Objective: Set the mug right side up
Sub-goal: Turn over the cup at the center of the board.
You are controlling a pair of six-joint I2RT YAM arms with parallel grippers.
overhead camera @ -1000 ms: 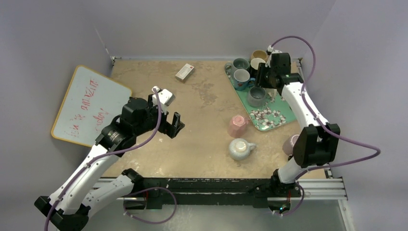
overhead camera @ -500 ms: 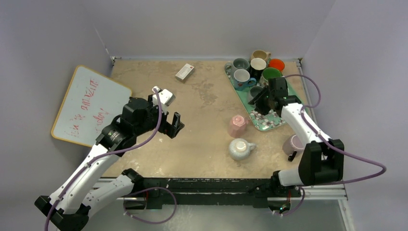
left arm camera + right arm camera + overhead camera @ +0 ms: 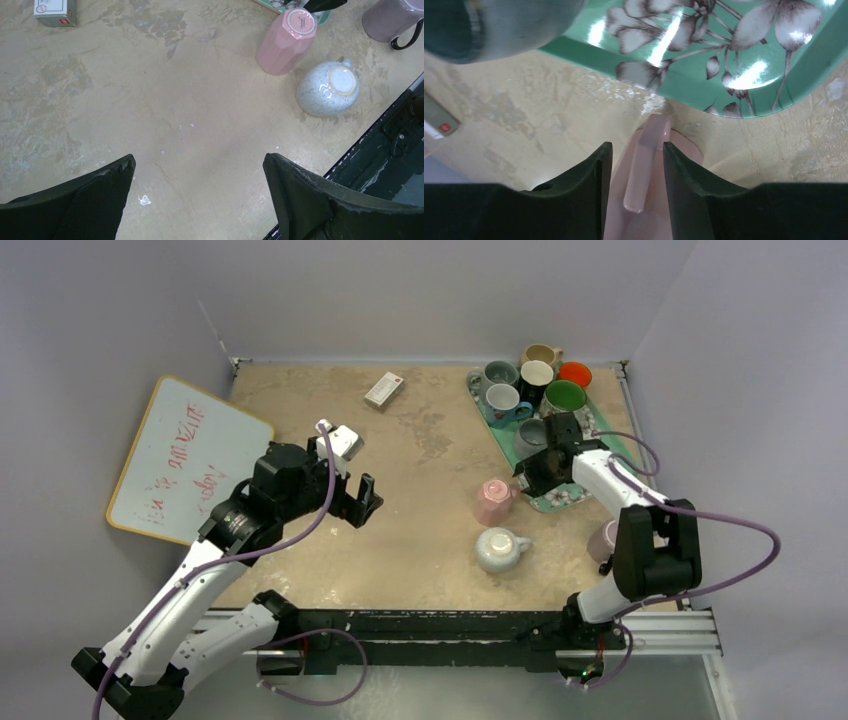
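Whiteboard (image 3: 186, 460) with red writing leans at the left wall, off the table (image 3: 420, 540).

Left gripper (image 3: 362, 498) hangs over the table's left-centre with its fingers spread wide. Nothing lies between them, only bare table below. It is well apart from every mug.

Small box (image 3: 384, 390) lies flat at the far edge, clear of both arms.

Pink mug (image 3: 492, 502) is the item under task. It stands base up on the table, right of centre, just off the near-left corner of the tray (image 3: 744, 80). Its handle (image 3: 644, 172) faces the right arm.

Speckled mug (image 3: 498, 550) is also base up. It sits just beside the pink mug on the near side, not touching it, handle to the right.

Right gripper (image 3: 527, 478) is low at the tray's near-left corner, beside the pink mug. In the right wrist view its fingers (image 3: 584, 200) stand narrowly apart on either side of the pink handle. A slight gap shows on each side, so no grip is seen.

The tray is green with a flower print and lies along the far right. It carries mugs mouth up: grey mug (image 3: 530, 436) nearest the gripper, then a blue-handled one (image 3: 503, 400), a green one (image 3: 564, 395), a grey-green one (image 3: 500, 372), a dark one (image 3: 537, 373) and an orange one (image 3: 575, 373). A tan mug (image 3: 541, 353) sits at the far end; whether it is on the tray cannot be told.

Lavender mug (image 3: 390, 17) stands on the table at the near right, partly hidden by the right arm in the top view.
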